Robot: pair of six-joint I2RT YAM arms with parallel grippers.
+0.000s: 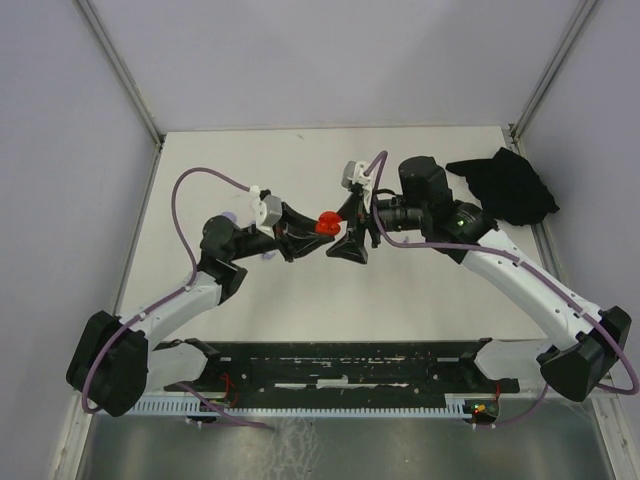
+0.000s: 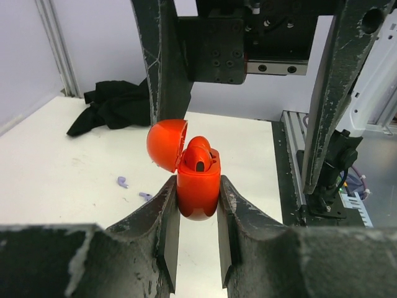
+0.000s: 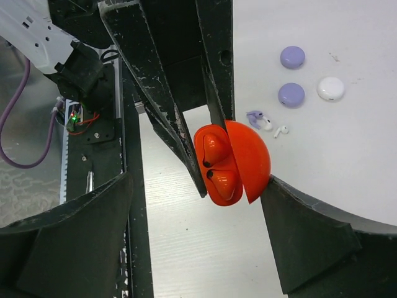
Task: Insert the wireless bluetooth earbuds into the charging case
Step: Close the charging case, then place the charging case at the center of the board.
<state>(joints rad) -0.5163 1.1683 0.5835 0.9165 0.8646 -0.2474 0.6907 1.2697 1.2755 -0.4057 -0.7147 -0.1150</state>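
Observation:
My left gripper [image 2: 198, 189] is shut on the red charging case [image 2: 198, 192] and holds it upright above the table; it shows in the top view [image 1: 325, 223] too. The case's lid [image 2: 166, 144] is hinged open. Two red earbuds [image 3: 220, 164] sit in its sockets. My right gripper [image 3: 193, 214] is wide open around the case, with one finger [image 3: 310, 236] close by the lid [image 3: 251, 161]; I cannot tell if they touch. Loose on the table lie a lilac earbud [image 3: 254, 116] and two whitish earbuds [image 3: 281, 130].
Two lilac round cases [image 3: 292, 57] and a white round case [image 3: 330, 88] lie on the table beyond the loose earbuds. A black cloth [image 1: 510, 185] is bunched at the far right. The black rail [image 1: 340, 370] runs along the near edge.

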